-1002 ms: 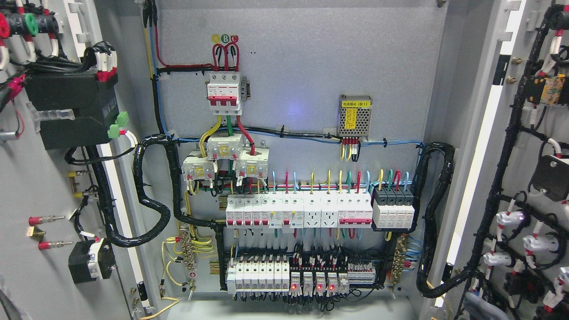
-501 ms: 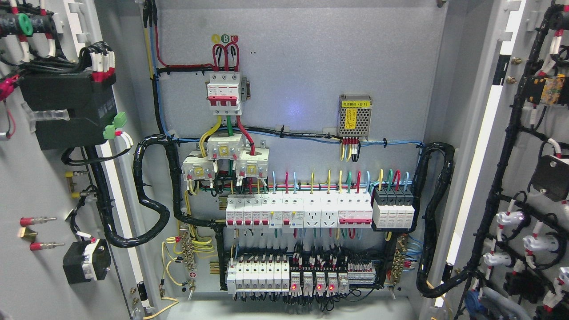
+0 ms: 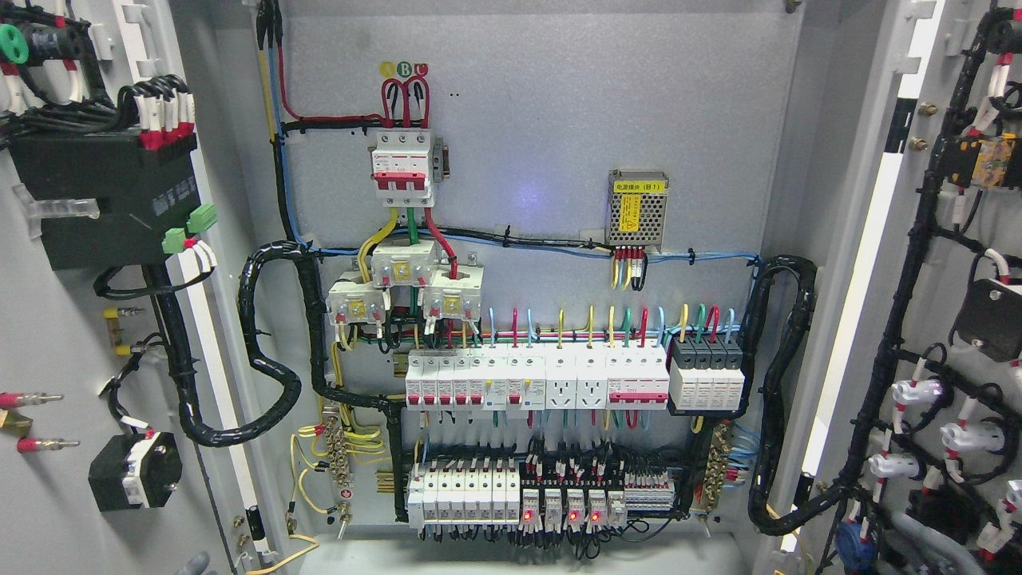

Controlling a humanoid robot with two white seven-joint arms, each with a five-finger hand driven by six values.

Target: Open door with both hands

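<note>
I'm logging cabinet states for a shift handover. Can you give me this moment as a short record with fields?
Cabinet: open, back panel in full view
Left door: swung wide, black module and wiring on its inner face
Right door: swung wide, black wire harness on its inner face
Main breaker: top centre, red, green and yellow wires below it
Lower relays: three red lights lit
Robot parts: grey pieces at the bottom edge, too little to identify

You see both doors cut off: left door (image 3: 48,319) by the left edge, right door (image 3: 958,239) by the right. Grey shape (image 3: 194,565) at bottom edge, too little showing to identify. Power-supply label (image 3: 636,187) too small to read.
</note>
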